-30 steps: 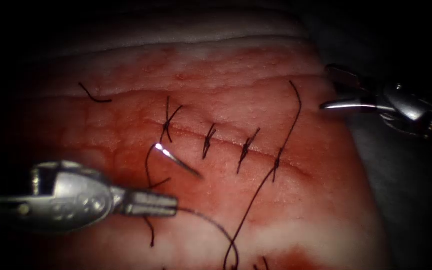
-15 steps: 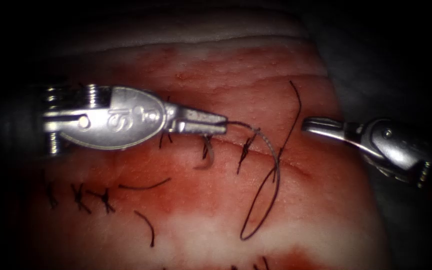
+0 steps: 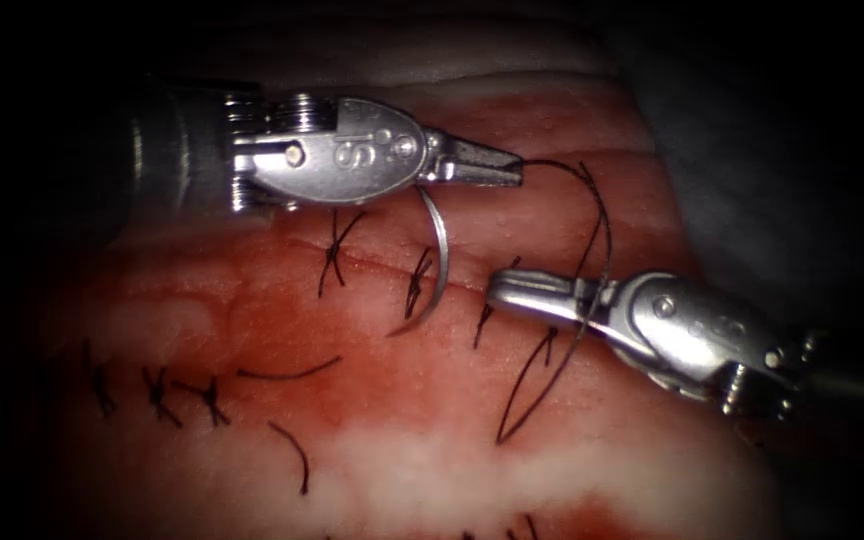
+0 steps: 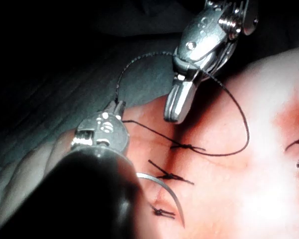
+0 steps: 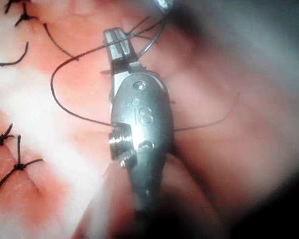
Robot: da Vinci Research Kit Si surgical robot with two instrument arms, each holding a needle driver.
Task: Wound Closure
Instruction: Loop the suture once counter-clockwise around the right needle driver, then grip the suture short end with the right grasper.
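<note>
My left tool is above the cut, its jaws shut on the dark thread close to the needle's blunt end. The curved needle hangs free below those jaws, outside the tissue, with its tip down near the second stitch. From the left jaws the thread runs right, then drops in a long loop across the neck of my right tool. The right jaws are shut with nothing in them, low over the cut's right part. In the left wrist view I see the left jaws, needle and right tool.
Several knotted stitches cross the cut. A second row of stitches lies at the lower left. Cut thread ends rest on the tissue below the cut. Red fluid stains the surface. The tissue's edge falls away on the right.
My left tool rose up and to the right, lifting the thread and the needle off the tissue. My right tool shut its jaws and moved left and down into the thread loop.
</note>
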